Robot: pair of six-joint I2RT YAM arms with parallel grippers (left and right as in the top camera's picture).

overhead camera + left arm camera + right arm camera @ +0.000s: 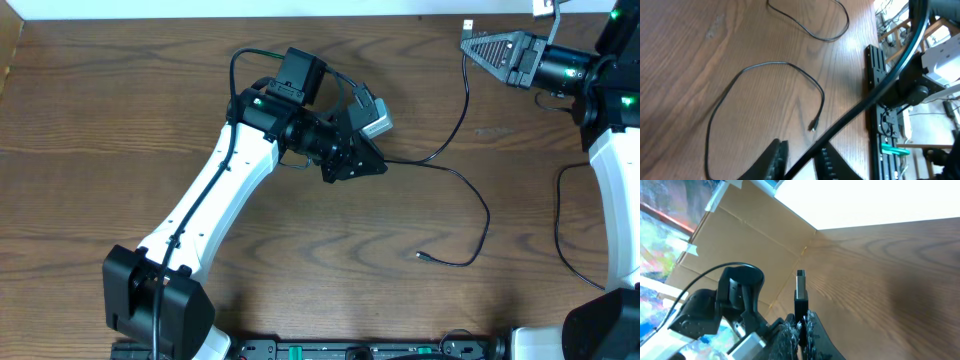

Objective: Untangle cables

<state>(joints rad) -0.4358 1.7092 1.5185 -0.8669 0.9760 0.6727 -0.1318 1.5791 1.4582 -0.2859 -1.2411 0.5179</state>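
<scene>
- You have two grippers in view and one thin black cable (466, 100), with two plug ends.
- Your right gripper (801, 324), at the far right, is closed on the first plug (800, 286).
- From there the black cable runs nearward, then left to your left gripper (802, 157) at mid-table. It then curves right and near to the second plug (421, 256), which lies loose on the table (100, 120).
- The left gripper's jaws stand narrow with a black cord between them. You cannot tell whether it is clamped.

Left gripper (802, 150) narrowed, right gripper (800, 319) clamped shut.
</scene>
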